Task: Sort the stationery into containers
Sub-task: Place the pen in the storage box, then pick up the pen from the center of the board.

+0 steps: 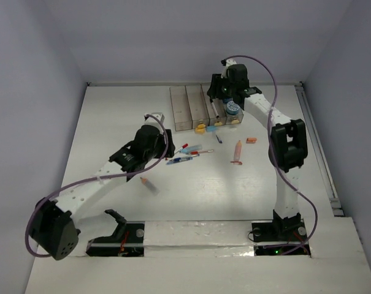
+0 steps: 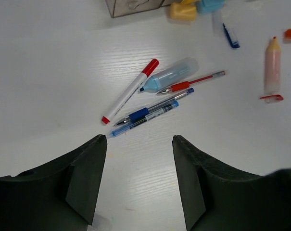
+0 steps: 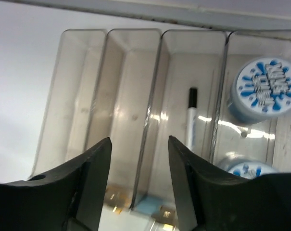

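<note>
The white tabletop [image 1: 111, 122] carries everything. On it the left arm [image 1: 105, 177] reaches in over the middle, and the right arm [image 1: 283, 159] stretches to the far side. There stand the four narrow translucent grey-brown bins [image 3: 131, 110], joined side by side in a row.

The right gripper [image 3: 139, 144] hangs above that row, jaws apart with nothing between them. The left gripper [image 2: 138, 144] hovers over the table just short of a loose cluster of pens, and it is parted and empty too.

Two round blue-and-white rolls [image 3: 266, 89] sit in the rightmost bin. One white marker with a black cap [image 3: 192, 118] lies lengthwise in the bin next to it – the two bins on the left hold nothing.

The cluster lies loose on the table:
- a pale blue stubby highlighter [image 2: 170, 74]
- a white marker with a red cap [image 2: 131, 90]
- a thin red pen [image 2: 193, 83]
- two blue pens [image 2: 152, 108] lying side by side

Well to the right lies a pink-orange stubby stick [image 2: 272, 65] – and a small yellow eraser [image 2: 183, 10] rests against the near end of the bins.
</note>
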